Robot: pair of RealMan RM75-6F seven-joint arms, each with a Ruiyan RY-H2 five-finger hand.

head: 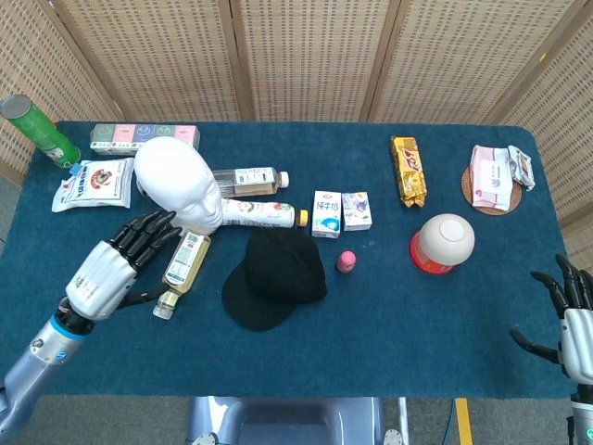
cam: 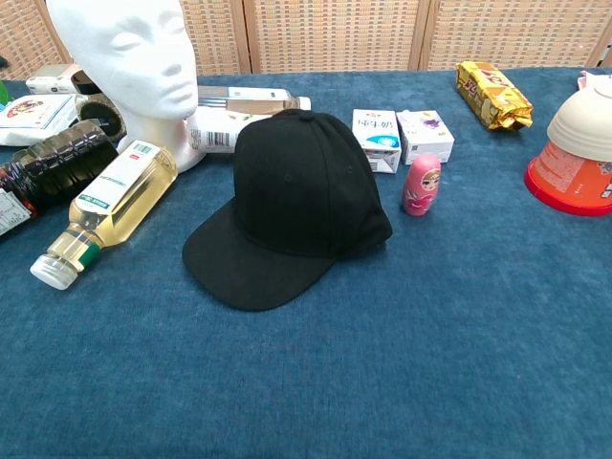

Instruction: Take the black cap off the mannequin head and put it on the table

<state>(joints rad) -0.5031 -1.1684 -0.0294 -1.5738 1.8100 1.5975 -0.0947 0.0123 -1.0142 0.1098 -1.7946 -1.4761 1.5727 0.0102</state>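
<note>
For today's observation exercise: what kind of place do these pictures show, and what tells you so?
Probably a robot test or demonstration setup, not a home. A table with a blue cloth holds a staged jumble: a mannequin head, a black cap, bottles and snacks. Woven screens close off the back, and a robot hand hovers over the table.
</note>
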